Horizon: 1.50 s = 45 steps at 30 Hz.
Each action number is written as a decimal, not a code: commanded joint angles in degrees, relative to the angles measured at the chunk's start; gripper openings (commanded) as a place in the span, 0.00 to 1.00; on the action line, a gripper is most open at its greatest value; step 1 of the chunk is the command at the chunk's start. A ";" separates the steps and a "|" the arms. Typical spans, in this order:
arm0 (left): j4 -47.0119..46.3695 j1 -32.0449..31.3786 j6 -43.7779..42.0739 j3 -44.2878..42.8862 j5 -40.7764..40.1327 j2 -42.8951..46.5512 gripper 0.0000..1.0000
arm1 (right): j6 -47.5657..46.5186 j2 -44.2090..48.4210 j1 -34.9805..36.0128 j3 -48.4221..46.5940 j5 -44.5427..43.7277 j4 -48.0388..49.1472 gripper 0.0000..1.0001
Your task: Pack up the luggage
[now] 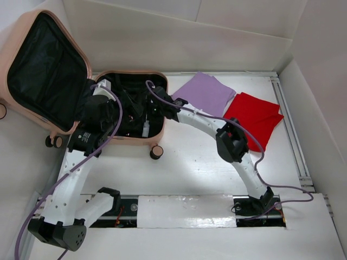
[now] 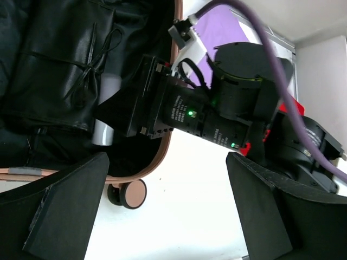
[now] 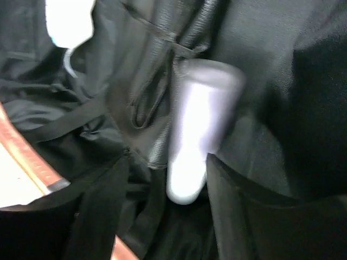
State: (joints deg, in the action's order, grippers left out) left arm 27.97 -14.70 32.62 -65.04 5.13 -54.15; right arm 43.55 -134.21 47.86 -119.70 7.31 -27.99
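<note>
Nearest: left gripper (image 2: 168,179), left wrist view. Its own black fingers (image 2: 65,211) fill both lower corners, spread wide, with mostly white table (image 2: 184,227) between them. Beyond them the luggage (image 2: 165,150) lies open, pink-edged, with one wheel (image 2: 127,194) at its near corner. The right arm (image 2: 190,116) reaches over that edge into the black interior; a green indicator is lit on its housing. Just ahead of the arm's tip, a white cylinder (image 2: 104,127) stands out against glossy black material (image 2: 54,70) tied with thin cord. A purple cloth (image 2: 217,38) shows past the luggage.

Right wrist view, blurred. The right gripper (image 3: 168,160) is inside the luggage, its fingers parted wider than the white cylinder, whose lower end sits between them. The cylinder appears to touch the frame-right finger; a dark gap separates it from the other. Not pinched, as far as the blur allows. The corded black material lies beside the cylinder. Pink shell shows at lower left.

Top view. The luggage sits at the far left of the table. Its lid (image 1: 46,65) is propped up and tilted back, its base shell (image 1: 138,142) lies flat, and both are lined black. Both arms converge over the base shell: the left arm (image 1: 59,189) from the near left, the right arm arching in from the near right. The purple cloth lies to the right of the luggage, near but apart. A red cloth (image 1: 254,116) abuts it on the right.
</note>
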 commanded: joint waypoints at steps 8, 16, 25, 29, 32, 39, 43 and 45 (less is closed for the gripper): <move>-2.55 -0.51 -0.54 1.13 -0.83 -0.17 0.65 | 0.40 13.77 -0.48 4.38 -3.44 2.25 0.78; -16.53 -3.92 3.41 2.72 11.31 -7.27 0.16 | -3.21 34.95 -12.14 20.62 -15.05 -6.47 0.77; -31.53 -22.30 13.50 -1.08 3.14 -32.30 0.34 | -6.28 62.46 -25.00 44.37 -13.90 -9.09 0.77; -34.71 -22.30 23.69 0.86 -0.73 -40.58 0.52 | -6.81 69.67 -27.46 50.52 -12.85 -12.08 0.77; -37.62 -22.30 31.85 1.92 -4.24 -44.62 0.57 | -7.51 75.30 -28.87 54.56 -9.87 -12.09 0.77; -37.11 -24.93 41.81 -6.22 -9.51 -56.14 0.62 | -7.51 81.91 -29.40 58.61 -4.42 -13.84 0.77; -32.55 -24.94 47.00 -11.32 -13.11 -62.47 0.62 | -8.56 83.32 -28.87 58.62 -3.18 -15.68 0.77; -31.92 -24.94 49.20 -12.48 -13.99 -64.14 0.62 | -9.27 83.94 -28.87 57.75 -2.66 -16.56 0.77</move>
State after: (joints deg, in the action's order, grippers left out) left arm -8.14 -39.77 74.08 -74.72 -6.90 -117.08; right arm 35.99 -51.37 18.76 -61.01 2.63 -43.07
